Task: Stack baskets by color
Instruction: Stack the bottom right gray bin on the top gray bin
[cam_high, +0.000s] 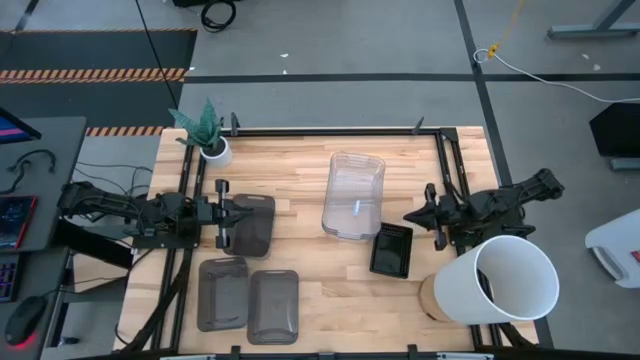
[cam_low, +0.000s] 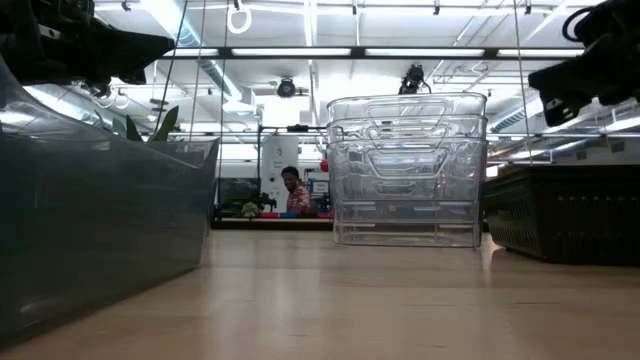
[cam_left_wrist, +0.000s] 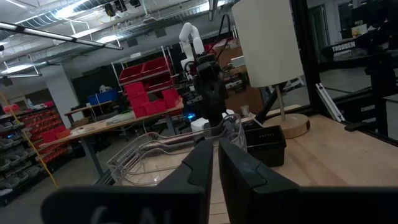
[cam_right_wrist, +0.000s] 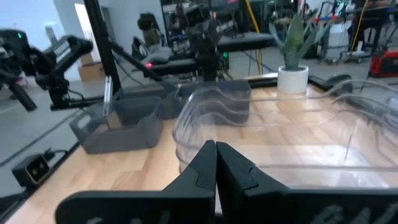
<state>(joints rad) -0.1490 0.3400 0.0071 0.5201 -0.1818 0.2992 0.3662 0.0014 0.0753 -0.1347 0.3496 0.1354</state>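
A stack of clear baskets (cam_high: 353, 195) stands mid-table, bottom down (cam_low: 405, 170). One smoky grey basket (cam_high: 255, 224) lies at the left, under my left gripper (cam_high: 238, 213). That gripper hovers above it, pointing toward the table's right, its fingers (cam_left_wrist: 199, 163) almost together with nothing between them. Two more grey baskets (cam_high: 222, 293) (cam_high: 273, 305) sit side by side at the near left. A small black basket (cam_high: 391, 250) rests right of the clear stack. My right gripper (cam_high: 410, 216) hangs shut (cam_right_wrist: 216, 150) above the table, beside the clear stack's right side, and touches nothing.
A lamp with a big white shade stands at the near right, beside the right arm. A white plant pot (cam_high: 213, 150) stands at the far left corner. Bare wood lies between the grey baskets and the black one. A person (cam_low: 293, 192) sits far behind the table.
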